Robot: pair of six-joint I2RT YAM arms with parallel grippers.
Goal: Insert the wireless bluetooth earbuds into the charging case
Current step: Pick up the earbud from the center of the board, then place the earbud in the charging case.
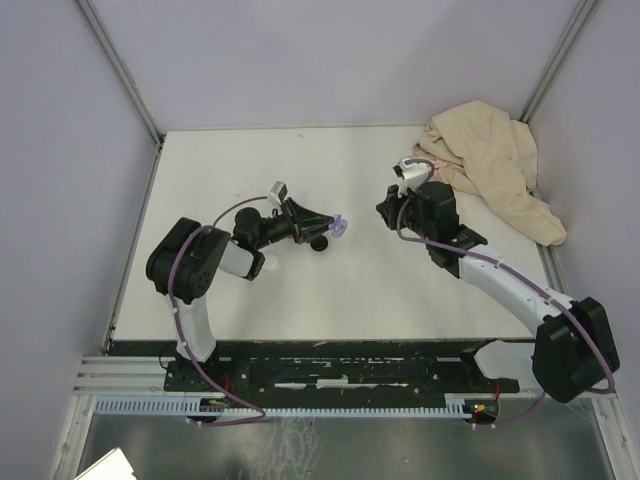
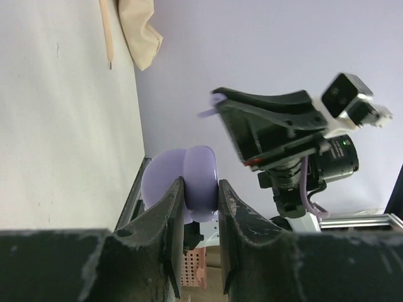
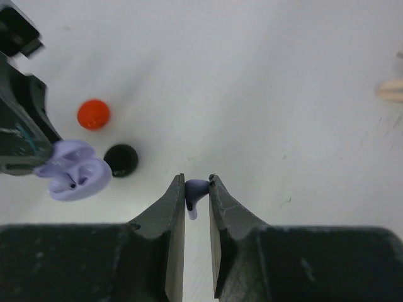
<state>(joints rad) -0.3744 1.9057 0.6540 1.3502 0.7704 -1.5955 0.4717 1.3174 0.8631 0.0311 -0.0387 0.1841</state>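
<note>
Nearby, a red ball (image 3: pixel 94 114) and a black disc (image 3: pixel 121 160) beside the lavender case (image 3: pixel 74 171).

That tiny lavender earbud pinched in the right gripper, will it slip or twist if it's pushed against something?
Probably light: the lavender earbud is tiny inside the right gripper. Its smooth, rounded body, pinched only at the tips, could pivot or slip. It looks rigid plastic, unlikely to bend.

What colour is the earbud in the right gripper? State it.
Lavender earbud; clearest in right wrist view.
</note>
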